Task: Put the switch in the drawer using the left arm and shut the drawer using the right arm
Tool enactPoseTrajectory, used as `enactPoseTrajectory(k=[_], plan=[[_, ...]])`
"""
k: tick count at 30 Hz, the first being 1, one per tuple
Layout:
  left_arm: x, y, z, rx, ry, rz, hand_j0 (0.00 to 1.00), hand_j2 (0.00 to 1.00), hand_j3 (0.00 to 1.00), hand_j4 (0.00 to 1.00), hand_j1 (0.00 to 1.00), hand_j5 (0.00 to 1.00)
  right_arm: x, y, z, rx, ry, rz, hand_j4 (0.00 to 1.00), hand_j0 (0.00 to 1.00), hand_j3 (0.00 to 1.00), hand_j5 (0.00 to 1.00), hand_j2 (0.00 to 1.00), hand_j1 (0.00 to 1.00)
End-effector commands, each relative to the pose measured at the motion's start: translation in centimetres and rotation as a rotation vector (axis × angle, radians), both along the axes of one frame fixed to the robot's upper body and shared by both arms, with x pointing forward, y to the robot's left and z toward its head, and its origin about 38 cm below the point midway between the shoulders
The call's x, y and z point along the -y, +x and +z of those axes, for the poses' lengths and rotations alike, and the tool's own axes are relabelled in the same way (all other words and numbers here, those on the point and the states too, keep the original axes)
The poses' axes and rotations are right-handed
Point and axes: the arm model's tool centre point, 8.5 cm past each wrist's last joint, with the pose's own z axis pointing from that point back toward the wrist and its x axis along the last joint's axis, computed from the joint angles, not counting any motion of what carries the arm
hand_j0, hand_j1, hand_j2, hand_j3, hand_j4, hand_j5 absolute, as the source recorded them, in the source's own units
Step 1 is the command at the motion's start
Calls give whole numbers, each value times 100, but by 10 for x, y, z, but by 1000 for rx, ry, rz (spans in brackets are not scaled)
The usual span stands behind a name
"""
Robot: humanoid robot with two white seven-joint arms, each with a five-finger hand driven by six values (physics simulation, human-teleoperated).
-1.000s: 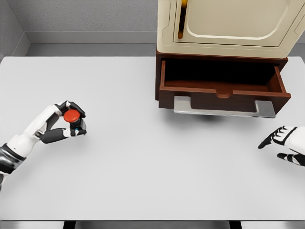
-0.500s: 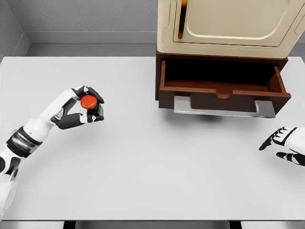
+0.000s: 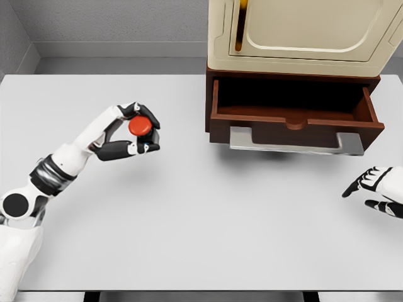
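A: Left side first?
B: White left hand [image 3: 129,132], dark fingers curled round a small round red-capped switch [image 3: 140,125]; switch sits between fingertips and thumb, raised over the pale grey table [image 3: 189,220].
A: And the drawer?
B: Dark brown wooden drawer [image 3: 296,113] pulled open under a cream cabinet [image 3: 302,34], well right of the switch.
A: Far right?
B: Right hand [image 3: 376,190] at the edge, fingers loosely spread, holding nothing

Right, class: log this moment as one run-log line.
left hand: shut on red switch, above table | drawer: open | right hand: open, resting
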Motion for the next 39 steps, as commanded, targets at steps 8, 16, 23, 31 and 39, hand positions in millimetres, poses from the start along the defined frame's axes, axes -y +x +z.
enactPoseTrajectory(k=[8,16,23,31,39], plan=[[24,10,13,25,-8,-20,35,35,35,35,35,35,0,0,1,0,4,-2,62,62,62,62,62,62],[37,17,26,72,-13,-23,35,35,35,35,35,35,0,0,1,0,4,-2,63,63,63,63,63,63],[50,26,47,134,-13,-29,35,35,35,35,35,35,0,0,1,0,4,-2,63,63,63,63,63,63],[85,32,63,207,31,-50,35,35,35,35,35,35,0,0,1,0,4,-2,63,63,63,63,63,63],[113,38,80,275,70,-59,35,35,35,35,35,35,0,1,1,1,5,-2,62,62,62,62,62,62]])
